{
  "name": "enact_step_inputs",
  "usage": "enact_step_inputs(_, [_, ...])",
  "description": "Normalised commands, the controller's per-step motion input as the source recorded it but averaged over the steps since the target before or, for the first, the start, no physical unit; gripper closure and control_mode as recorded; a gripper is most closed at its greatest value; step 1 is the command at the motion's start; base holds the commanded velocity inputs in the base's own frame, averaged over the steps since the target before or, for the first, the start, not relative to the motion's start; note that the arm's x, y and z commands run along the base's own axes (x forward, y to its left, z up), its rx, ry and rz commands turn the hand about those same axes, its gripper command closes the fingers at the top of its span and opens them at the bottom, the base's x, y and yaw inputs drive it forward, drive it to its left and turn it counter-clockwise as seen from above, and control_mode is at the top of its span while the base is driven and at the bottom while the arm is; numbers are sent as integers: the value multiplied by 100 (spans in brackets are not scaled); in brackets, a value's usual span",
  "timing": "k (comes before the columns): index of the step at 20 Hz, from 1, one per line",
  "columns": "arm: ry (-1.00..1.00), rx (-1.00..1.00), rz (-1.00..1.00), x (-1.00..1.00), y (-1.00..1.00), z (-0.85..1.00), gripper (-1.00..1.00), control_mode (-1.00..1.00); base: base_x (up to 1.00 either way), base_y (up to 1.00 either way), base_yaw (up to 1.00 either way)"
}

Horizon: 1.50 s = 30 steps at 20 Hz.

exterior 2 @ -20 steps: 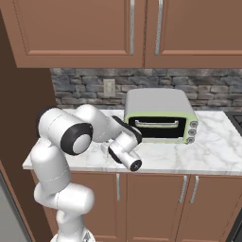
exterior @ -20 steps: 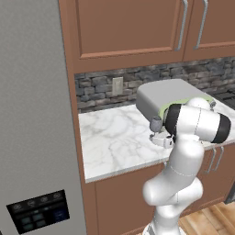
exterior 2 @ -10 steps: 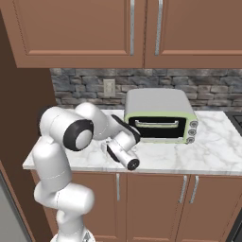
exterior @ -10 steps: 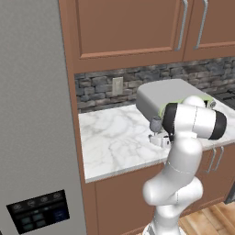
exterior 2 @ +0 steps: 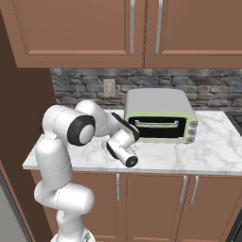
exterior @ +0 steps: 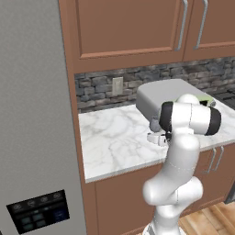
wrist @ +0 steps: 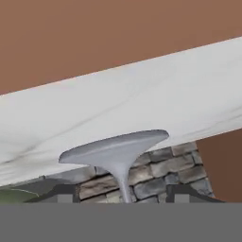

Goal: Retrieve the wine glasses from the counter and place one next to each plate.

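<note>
Arm is reaching over the counter, hand low just in front of the toaster oven. In the left base view the gripper is sitting just above the marble, beside the oven's left front corner; the forearm is covering most of it. In the right base view the wrist is pointing toward the camera, hiding the fingers.

Hand view is rolled, nearly upside down: the counter edge is running across the upper middle as a white band, brown cabinet front above it, grey stone backsplash below. A glass is showing its flat round foot and thin stem; the foot is lying against the marble, so it is standing on the counter. The stem is running down between the two dark fingertips, which are flanking it on either side with a visible gap. Gripper is standing partly open around the stem; cannot tell whether the pads are touching it. Bowl is out of sight in this view, but shows above the gripper in the left base view.

A wall outlet is sitting on the backsplash left of the oven. Grey fridge is standing at the counter's left end.
</note>
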Motion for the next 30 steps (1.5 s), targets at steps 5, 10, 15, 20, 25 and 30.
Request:
enact_step_inputs(5, [1,0,-2,21,0,-7,100,-100,0,0,0])
enact_step_inputs(10, [0,0,-1,9,0,0,100,-100,0,0,0])
enact_step_inputs(15, [-11,1,0,-17,0,16,100,-100,0,0,0])
enact_step_inputs(20, [-19,8,5,-65,-7,97,100,-100,0,0,0])
enact_step_inputs(25, [-7,7,13,-58,-32,100,100,-100,0,0,0])
enact_step_inputs(30, [-8,2,22,-50,-73,100,100,-100,0,0,0])
